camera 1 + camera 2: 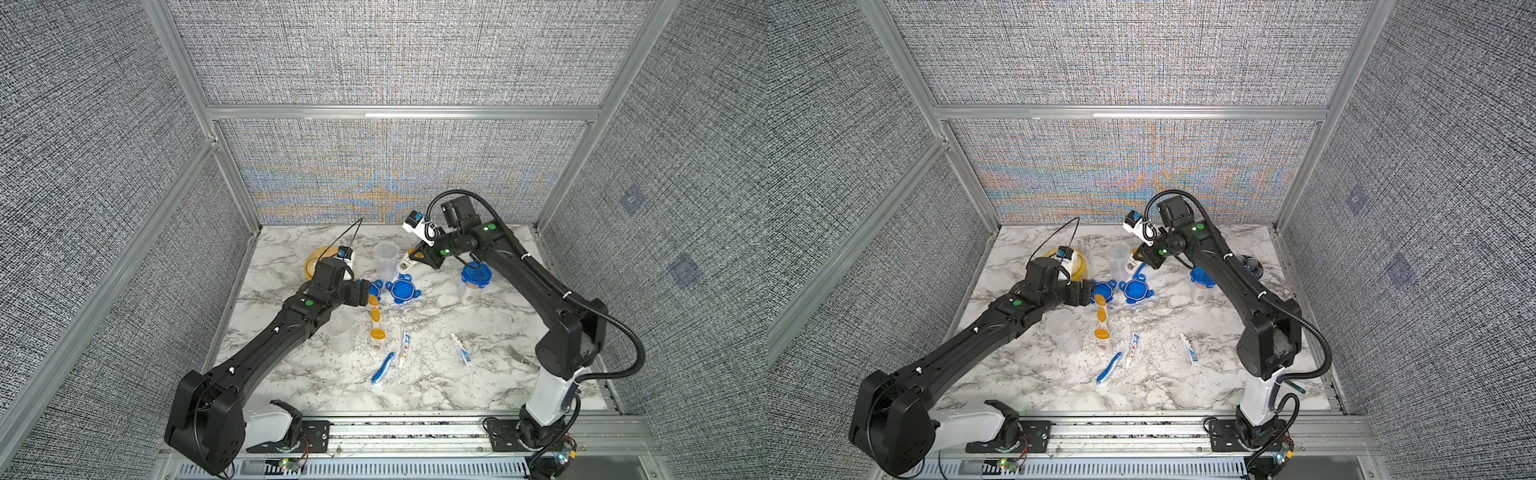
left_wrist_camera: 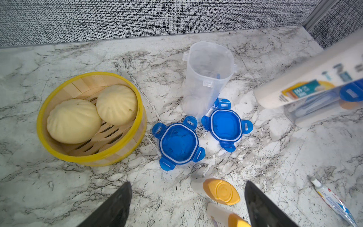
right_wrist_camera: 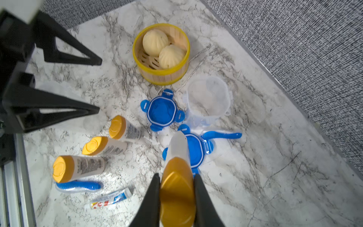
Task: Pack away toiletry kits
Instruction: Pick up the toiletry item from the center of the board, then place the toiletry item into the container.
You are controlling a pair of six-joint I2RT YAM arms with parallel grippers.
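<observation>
Orange-capped bottle (image 3: 176, 198) is clamped at its cap in the right hand (image 3: 176, 175) over a blue lid (image 3: 195, 149) by the open jar (image 3: 208, 96), w/ left hand (image 2: 187, 183) spread apart; jar may be tipped if rim is clipped.

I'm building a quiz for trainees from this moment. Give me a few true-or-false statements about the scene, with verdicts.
1. The right end effector grips an orange-capped bottle. True.
2. The left end effector is clamped shut. False: its jaws stand open and hold nothing.
3. Two blue clip lids lie loose on the table. True.
4. The bamboo steamer holds three buns. False: it holds two buns.
5. One clear jar has a blue lid on it. True.
</observation>
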